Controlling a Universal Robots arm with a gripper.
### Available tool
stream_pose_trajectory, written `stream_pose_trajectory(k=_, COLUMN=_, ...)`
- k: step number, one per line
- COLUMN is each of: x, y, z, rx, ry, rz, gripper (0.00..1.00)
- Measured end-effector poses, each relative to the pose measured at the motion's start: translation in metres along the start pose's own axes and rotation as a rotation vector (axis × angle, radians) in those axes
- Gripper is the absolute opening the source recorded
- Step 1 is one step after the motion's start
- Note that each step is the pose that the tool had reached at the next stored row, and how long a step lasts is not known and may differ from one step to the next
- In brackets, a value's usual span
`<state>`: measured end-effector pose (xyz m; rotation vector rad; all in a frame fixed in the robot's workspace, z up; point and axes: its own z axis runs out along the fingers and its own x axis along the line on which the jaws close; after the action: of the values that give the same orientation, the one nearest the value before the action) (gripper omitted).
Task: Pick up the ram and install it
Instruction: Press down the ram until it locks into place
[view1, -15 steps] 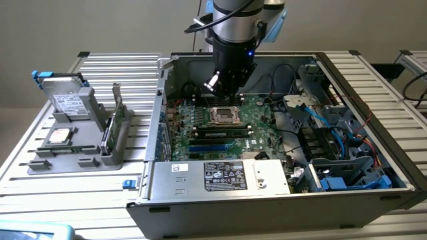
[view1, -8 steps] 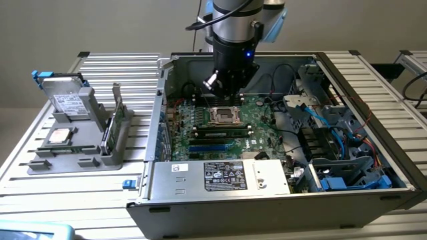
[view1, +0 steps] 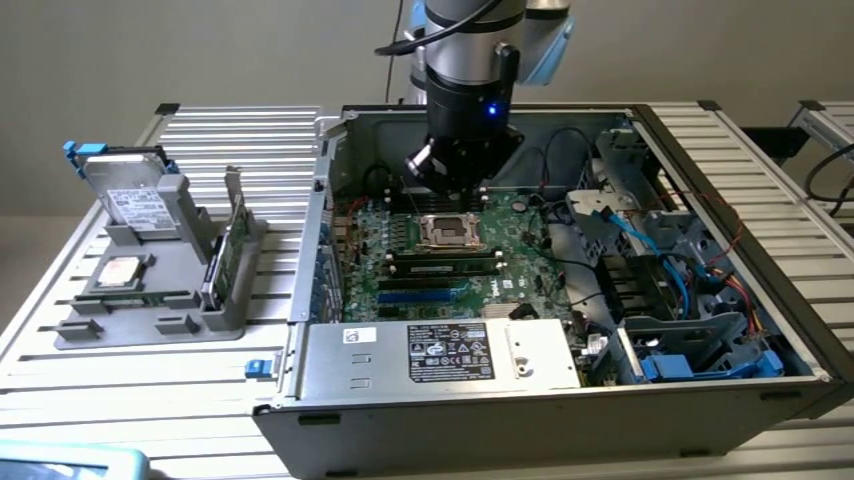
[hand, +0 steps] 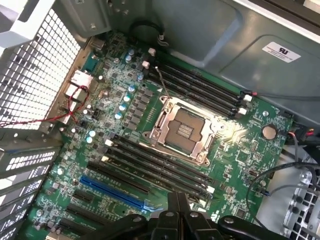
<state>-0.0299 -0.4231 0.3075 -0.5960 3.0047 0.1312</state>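
In the exterior view a long narrow stick with pale labels, the ram (view1: 445, 266), sits flat in a slot of the green motherboard (view1: 514, 240), just on the near side of the CPU socket (view1: 450, 231). My gripper (view1: 449, 196) hangs over the far edge of that socket, apart from the ram. In the wrist view the gripper (hand: 177, 200) is shut with nothing between its black fingers. It points down at the row of black memory slots (hand: 155, 167) beside the open CPU socket (hand: 182, 131).
The open computer case (view1: 400, 420) holds a power supply (view1: 441, 352) at the front and drive cages with blue cables (view1: 667, 300) on the exterior view's right. A grey tray (view1: 80, 335) on that view's left holds a hard drive (view1: 134, 200), a silver chip (view1: 123, 270) and an upright green card (view1: 230, 250).
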Motion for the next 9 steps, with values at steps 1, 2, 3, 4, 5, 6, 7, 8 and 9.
stream_pose_trajectory(k=1, x=0.0000, y=0.0000, z=0.0000, rx=0.0014, ry=-0.0011, rz=0.016, gripper=0.11)
stream_pose_trajectory(k=2, x=0.0000, y=0.0000, z=0.0000, rx=0.0027, ry=-0.0020, rz=0.029, gripper=0.11)
stream_pose_trajectory(k=3, x=0.0000, y=0.0000, z=0.0000, rx=0.0042, ry=-0.0027, rz=0.042, gripper=0.11)
stream_pose_trajectory(k=4, x=0.0000, y=0.0000, z=0.0000, rx=0.0057, ry=-0.0035, rz=0.055, gripper=0.11)
stream_pose_trajectory(k=5, x=0.0000, y=0.0000, z=0.0000, rx=0.0072, ry=-0.0042, rz=0.068, gripper=0.11)
stream_pose_trajectory(k=6, x=0.0000, y=0.0000, z=0.0000, rx=0.0082, ry=-0.0046, rz=0.081, gripper=0.11)
stream_pose_trajectory(k=7, x=0.0000, y=0.0000, z=0.0000, rx=0.0089, ry=-0.0043, rz=0.093, gripper=0.11)
stream_pose_trajectory(k=8, x=0.0000, y=0.0000, z=0.0001, rx=0.0088, ry=-0.0021, rz=0.105, gripper=0.11)
stream_pose_trajectory(k=9, x=0.0000, y=0.0001, z=0.0001, rx=0.0073, ry=0.0035, rz=0.115, gripper=0.11)
